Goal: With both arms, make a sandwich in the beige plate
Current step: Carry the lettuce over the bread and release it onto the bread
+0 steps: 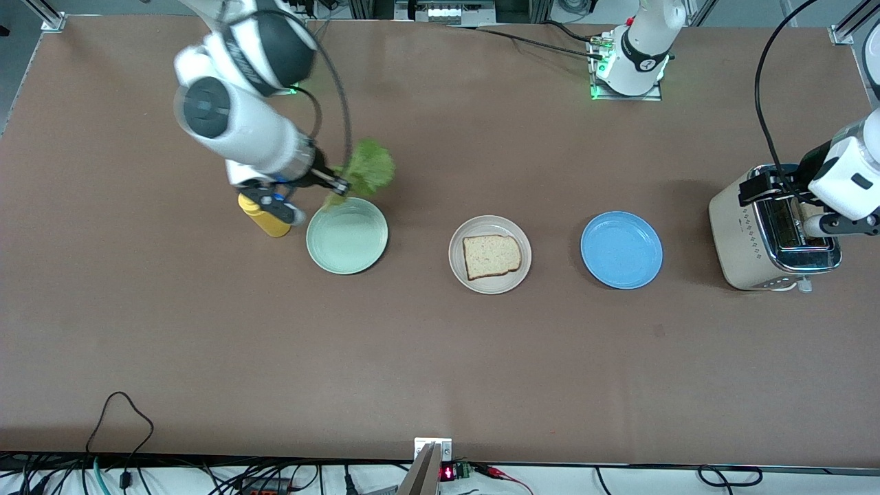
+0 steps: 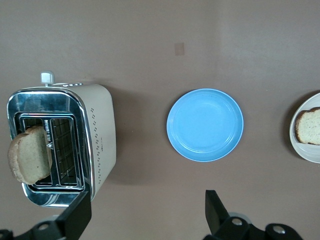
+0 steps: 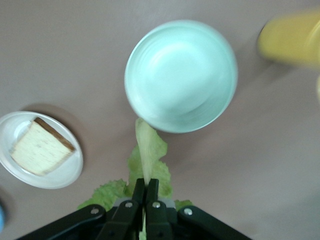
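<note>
Bread slice point(image 1: 491, 256) lying on beige plate point(image 1: 459, 265). Right gripper point(image 1: 338, 184) clamped on lettuce leaf point(image 1: 368, 168) above mint-green plate point(image 1: 347, 236). Left gripper point(image 2: 147, 212) spread wide over toaster point(image 1: 746, 237).

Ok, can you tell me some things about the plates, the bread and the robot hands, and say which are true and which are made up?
1. The round pale beige plate has one slice of speckled bread on it. True.
2. The right gripper is shut on the ruffled green lettuce leaf. True.
3. The round blue plate holds a slice of bread. False: nothing lies on it.
4. The left gripper is shut on the cream and chrome toaster. False: it is open, over the toaster, holding nothing.
5. A second bread slice sticks out of the toaster. True.
6. The lettuce lies flat in the round mint-green plate. False: it hangs from the gripper above the plate's rim.
</note>
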